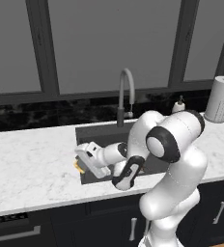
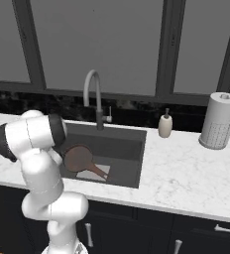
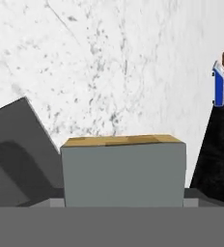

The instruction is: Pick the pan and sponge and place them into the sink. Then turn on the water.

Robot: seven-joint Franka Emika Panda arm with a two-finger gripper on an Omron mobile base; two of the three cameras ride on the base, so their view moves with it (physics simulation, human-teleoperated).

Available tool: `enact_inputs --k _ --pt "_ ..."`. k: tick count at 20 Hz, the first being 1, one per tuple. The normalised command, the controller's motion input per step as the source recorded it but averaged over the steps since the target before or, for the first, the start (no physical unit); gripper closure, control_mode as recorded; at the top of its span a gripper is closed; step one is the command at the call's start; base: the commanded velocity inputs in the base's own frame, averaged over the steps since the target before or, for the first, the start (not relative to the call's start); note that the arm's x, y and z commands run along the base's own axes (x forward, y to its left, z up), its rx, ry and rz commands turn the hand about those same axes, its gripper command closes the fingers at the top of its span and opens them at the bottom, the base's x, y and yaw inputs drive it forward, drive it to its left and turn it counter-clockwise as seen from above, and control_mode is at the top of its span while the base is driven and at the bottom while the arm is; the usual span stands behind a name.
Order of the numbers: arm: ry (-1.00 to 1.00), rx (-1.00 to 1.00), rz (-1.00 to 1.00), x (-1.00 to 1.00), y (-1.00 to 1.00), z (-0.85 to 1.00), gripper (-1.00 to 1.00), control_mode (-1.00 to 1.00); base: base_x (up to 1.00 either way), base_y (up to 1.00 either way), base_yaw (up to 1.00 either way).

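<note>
My pincer [image 1: 83, 166] hangs at the sink's [image 2: 132, 166] left edge, jaws spread around the sponge [image 3: 123, 171], which hides my fingertips. My arm covers part of the pan [image 2: 79, 158].

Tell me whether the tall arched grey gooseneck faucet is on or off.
Off. No light-blue stream falls from the faucet spout into the dark grey sink, where the reddish-brown frying pan already lies.

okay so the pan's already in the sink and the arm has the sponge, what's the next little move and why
Probably carry the sponge a little further in over the sink before letting go. The left base view shows the gripper with the sponge at the basin's left edge, and the hand view has white counter behind it. The pan already lies on the sink floor, so dropping it beside the pan seems safe.
</note>
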Motion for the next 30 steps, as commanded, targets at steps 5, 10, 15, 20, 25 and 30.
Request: enact_inputs --k 5,10,15,20,25,30 --pt "0.09 -0.12 0.09 -0.18 -0.50 1.00 1.00 -1.00 0.00 0.00 0.00" --pt "0.10 -0.06 0.00 0.00 -0.27 1.00 1.00 -1.00 0.00 0.00 0.00" --pt "0.26 0.00 0.00 0.01 -0.09 1.00 1.00 -1.00 0.00 0.00 0.00" --pt "0.40 0.05 0.13 0.00 -0.29 1.00 1.00 -1.00 0.00 0.00 0.00" --pt "0.14 0.10 0.07 -0.10 -0.24 0.29 1.00 -1.00 0.00 0.00 0.00" --pt "0.08 0.03 -0.02 -0.02 -0.17 0.22 1.00 -1.00 0.00 0.00 0.00"
